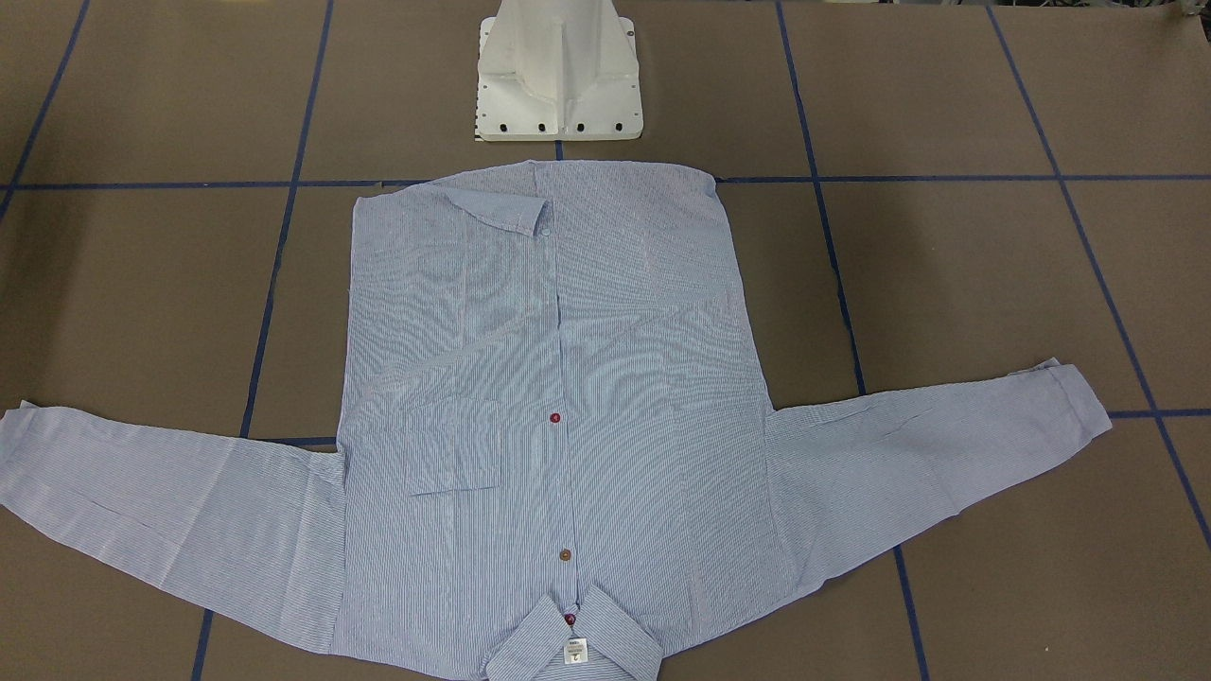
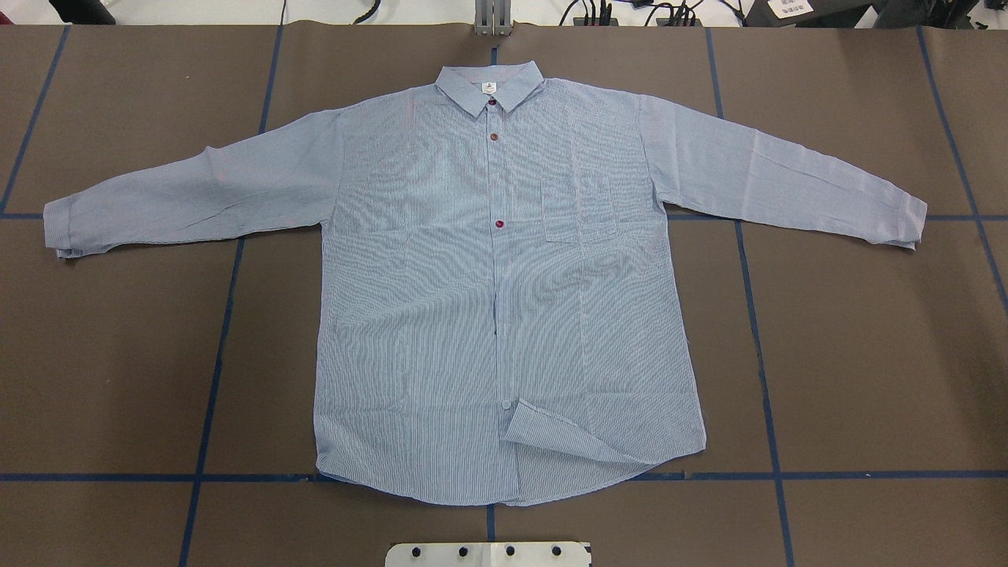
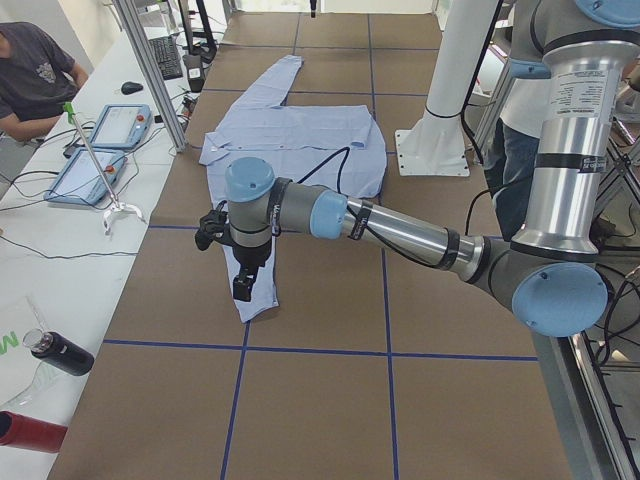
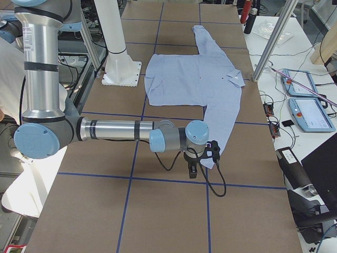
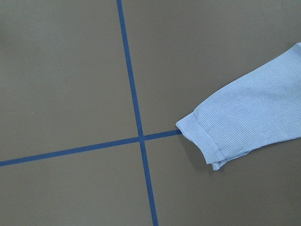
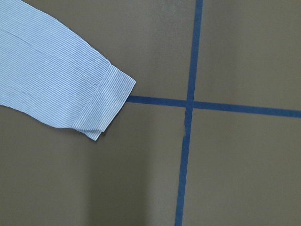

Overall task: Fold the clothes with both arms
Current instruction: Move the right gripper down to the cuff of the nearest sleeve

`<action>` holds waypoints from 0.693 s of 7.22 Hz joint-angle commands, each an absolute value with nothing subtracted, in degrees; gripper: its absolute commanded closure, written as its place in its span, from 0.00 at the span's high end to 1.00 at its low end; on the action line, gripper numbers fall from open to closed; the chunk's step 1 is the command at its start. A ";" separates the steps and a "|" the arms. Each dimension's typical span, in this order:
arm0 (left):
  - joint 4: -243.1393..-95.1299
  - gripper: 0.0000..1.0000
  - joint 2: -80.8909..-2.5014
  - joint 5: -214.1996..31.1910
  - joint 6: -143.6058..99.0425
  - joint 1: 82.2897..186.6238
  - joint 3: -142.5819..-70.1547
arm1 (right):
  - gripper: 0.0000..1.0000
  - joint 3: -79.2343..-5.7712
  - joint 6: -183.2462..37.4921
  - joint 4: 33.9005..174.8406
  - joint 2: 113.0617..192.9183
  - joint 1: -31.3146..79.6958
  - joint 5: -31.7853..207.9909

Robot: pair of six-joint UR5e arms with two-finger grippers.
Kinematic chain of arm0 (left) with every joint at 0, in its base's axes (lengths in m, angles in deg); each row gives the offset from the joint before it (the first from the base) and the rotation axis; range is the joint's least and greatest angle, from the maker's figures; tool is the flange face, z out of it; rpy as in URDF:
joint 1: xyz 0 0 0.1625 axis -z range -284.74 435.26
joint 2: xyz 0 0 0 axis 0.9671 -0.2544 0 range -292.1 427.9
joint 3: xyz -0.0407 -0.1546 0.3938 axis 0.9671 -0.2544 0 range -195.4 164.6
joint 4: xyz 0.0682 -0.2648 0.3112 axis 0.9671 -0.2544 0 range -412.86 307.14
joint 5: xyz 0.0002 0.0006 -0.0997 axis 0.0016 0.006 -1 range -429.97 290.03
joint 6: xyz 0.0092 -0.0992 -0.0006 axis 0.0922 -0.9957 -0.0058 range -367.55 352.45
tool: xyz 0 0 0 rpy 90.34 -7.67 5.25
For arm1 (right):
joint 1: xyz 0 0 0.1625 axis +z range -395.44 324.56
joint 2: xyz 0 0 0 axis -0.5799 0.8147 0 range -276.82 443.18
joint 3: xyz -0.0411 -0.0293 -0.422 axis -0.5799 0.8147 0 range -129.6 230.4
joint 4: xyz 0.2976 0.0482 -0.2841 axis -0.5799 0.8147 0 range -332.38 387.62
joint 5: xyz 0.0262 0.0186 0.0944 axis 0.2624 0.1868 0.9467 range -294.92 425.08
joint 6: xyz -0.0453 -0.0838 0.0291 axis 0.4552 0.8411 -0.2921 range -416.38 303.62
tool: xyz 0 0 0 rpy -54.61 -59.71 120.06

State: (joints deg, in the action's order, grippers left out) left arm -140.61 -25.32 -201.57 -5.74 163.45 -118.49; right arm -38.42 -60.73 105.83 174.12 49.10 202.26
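Shirt (image 2: 504,299) lies flat, sleeves spread, across the overhead view's centre on the counter (image 2: 866,354), every fold still to do; left gripper (image 3: 243,285) and right gripper (image 4: 193,171) hang near the cuffs, their open-or-closed state not discernible.

The light blue striped shirt (image 2: 441,276) lies flat, front up, on my desk (image 2: 118,354), sleeves (image 2: 197,189) spread wide. One hem corner (image 2: 551,437) is flipped back.

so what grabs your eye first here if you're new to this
A light blue striped shirt lies spread flat, front up, sleeves out, on the taped table. One hem corner is flipped over. The left arm and right arm each reach out near a cuff.
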 commanded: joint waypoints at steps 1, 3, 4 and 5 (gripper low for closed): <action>-149.94 0.99 -23.07 -202.42 -5.97 163.42 -115.71 | 1.00 -30.57 -69.74 91.74 172.05 44.65 202.90; -150.15 0.99 -23.33 -202.16 -5.53 163.33 -115.86 | 1.00 -28.01 -76.66 88.97 169.42 40.69 202.72; -150.15 0.99 -23.33 -202.07 -5.62 163.33 -115.77 | 0.99 -24.60 -77.98 88.88 166.62 38.76 202.54; -150.15 0.99 -23.33 -202.07 -5.62 163.33 -116.12 | 0.99 -22.30 -81.30 88.80 164.24 37.69 201.85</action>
State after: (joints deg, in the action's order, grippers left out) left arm -150.08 -23.34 -202.13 -5.64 163.33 -115.91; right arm -25.38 -77.86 89.11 167.18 39.45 202.45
